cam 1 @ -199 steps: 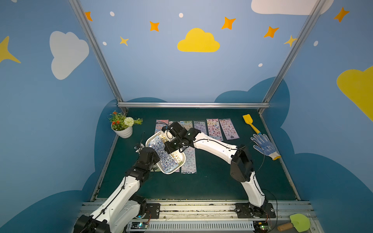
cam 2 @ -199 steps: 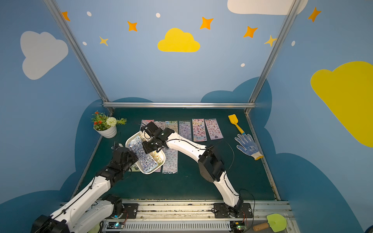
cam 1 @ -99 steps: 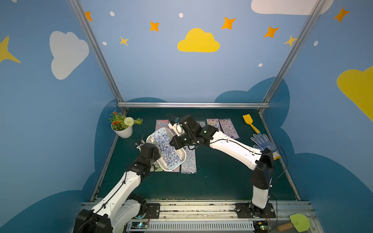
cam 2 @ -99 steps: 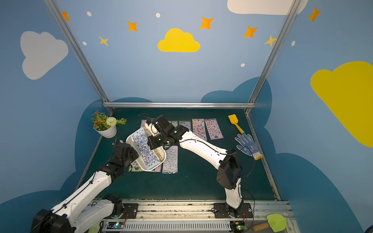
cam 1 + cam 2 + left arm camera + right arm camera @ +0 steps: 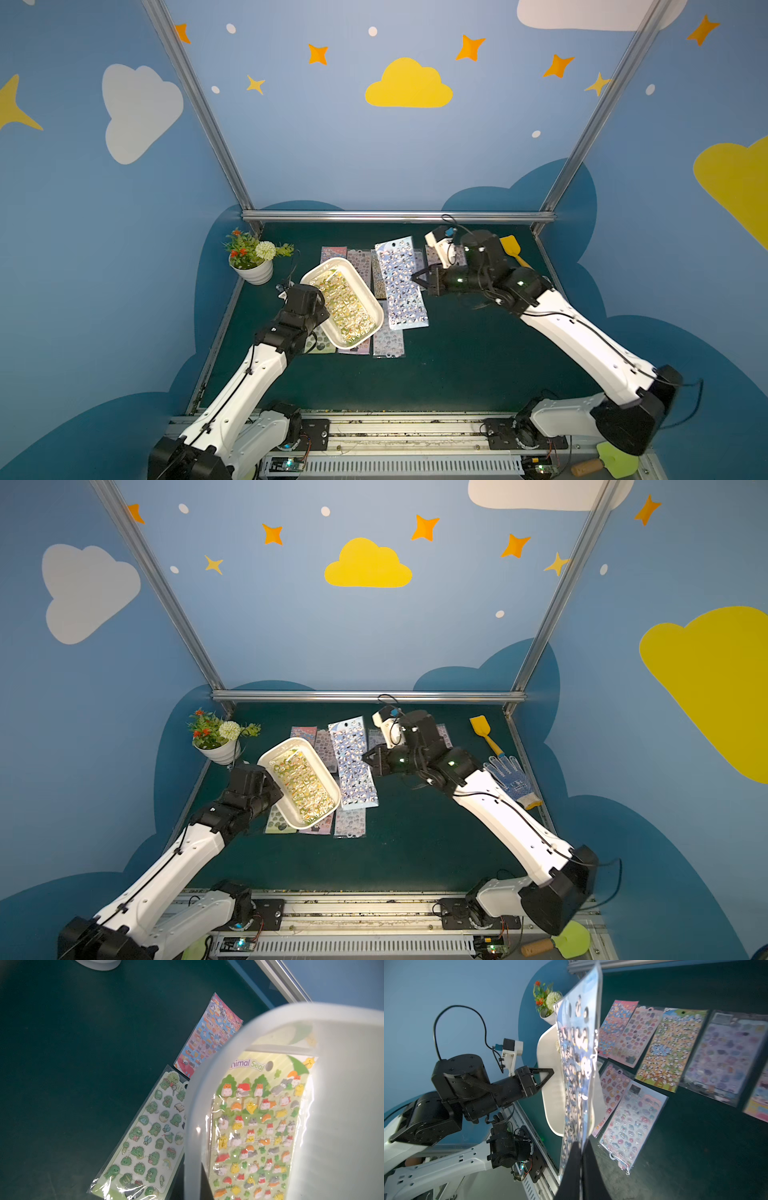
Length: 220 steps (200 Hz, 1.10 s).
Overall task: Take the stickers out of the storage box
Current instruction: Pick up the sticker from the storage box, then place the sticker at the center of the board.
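The storage box (image 5: 360,279) is gripped at the rim by the left fingers (image 5: 547,1073), which are closed on it. This pinch is shown in both wrist views; in both top views the left gripper is seen at the box rim. The box is held tilted over sheets laid on the surface (image 5: 457,353).

A yellow-green sheet (image 5: 255,1126) lies inside the box. The words "Animal Seal" on it can be read only in the left wrist view, where the left fingertips are seen at the bottom edge. In that view a green dinosaur sheet (image 5: 149,1136) and a pink sheet (image 5: 209,1032) are seen flat on the surface, partly covered by the box.

Most of the stickers (image 5: 349,823) are spread in rows beside and beneath the box, among them a panda sheet (image 5: 670,1049). A flower pot (image 5: 253,270) stands near the box. A yellow spade (image 5: 513,249) lies well apart from it, beyond the right arm (image 5: 582,332). A dotted glove (image 5: 509,777) is shown in a top view but in neither wrist view.

A blue penguin sheet (image 5: 401,282) is pinched at its edge by the right fingers (image 5: 417,279), shut tight on it. It is held outside the box, just beside the box wall opposite the left fingers. In the right wrist view much of the box is blocked by this sheet.
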Tool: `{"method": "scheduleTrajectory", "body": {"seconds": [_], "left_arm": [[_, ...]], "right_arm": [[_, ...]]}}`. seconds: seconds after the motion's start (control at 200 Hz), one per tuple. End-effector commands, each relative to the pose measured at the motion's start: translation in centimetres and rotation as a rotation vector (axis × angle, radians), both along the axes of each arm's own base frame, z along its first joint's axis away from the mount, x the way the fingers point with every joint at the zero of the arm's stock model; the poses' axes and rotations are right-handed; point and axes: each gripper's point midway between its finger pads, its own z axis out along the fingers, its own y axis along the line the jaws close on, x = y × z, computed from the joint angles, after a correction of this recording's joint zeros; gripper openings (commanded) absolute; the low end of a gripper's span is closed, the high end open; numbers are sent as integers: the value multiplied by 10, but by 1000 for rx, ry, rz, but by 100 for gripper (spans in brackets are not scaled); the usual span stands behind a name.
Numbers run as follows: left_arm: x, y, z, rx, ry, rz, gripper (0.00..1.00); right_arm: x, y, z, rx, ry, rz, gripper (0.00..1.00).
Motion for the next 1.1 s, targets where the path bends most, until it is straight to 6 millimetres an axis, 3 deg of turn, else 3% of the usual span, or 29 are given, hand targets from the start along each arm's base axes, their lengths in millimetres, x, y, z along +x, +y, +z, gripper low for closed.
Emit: {"method": "scheduleTrajectory", "body": {"seconds": [0.0,0.145,0.32,0.656,1.096], "left_arm": [[-5,2,22,-8,-9,-24,4],[-8,-1,43,8,-7,-86,4],[-12,-10,59,-3,-13,-161,4],[-21,-20,54,-14,-8,-250,4],[-26,-14,42,14,-12,-250,4]], "right_arm": [[-4,-29,-5,31,59,-17,0],[5,-72,-28,62,141,-113,0],[14,-90,-67,134,255,-149,0],[31,-81,-151,88,422,-83,0],[49,-69,-231,-31,553,-67,0]]}}
